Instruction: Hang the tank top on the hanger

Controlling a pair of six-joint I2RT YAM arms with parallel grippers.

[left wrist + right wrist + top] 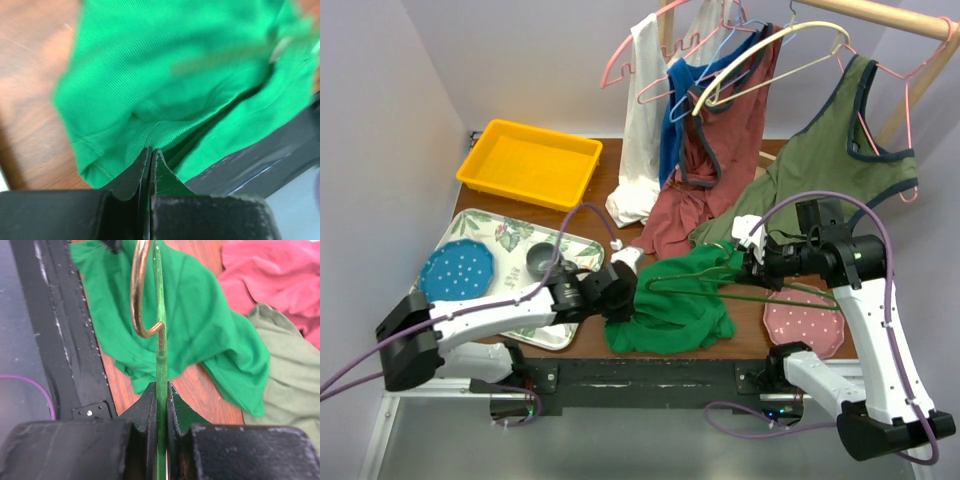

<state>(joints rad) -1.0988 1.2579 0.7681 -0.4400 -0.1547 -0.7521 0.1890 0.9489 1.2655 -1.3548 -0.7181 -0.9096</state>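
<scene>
Pale lilac walls [520, 60] surround a brown wooden table [30, 90].

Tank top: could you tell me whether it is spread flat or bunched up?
Bunched up: the tank top lies crumpled in overlapping folds on the table, not laid flat.

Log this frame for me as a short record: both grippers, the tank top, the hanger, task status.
left gripper: shut on the tank top hem
right gripper: shut on the hanger, just below its hook
tank top: bunched on the table near its front edge, between the arms
hanger: low across the tank top
status: top not yet on the hanger
</scene>
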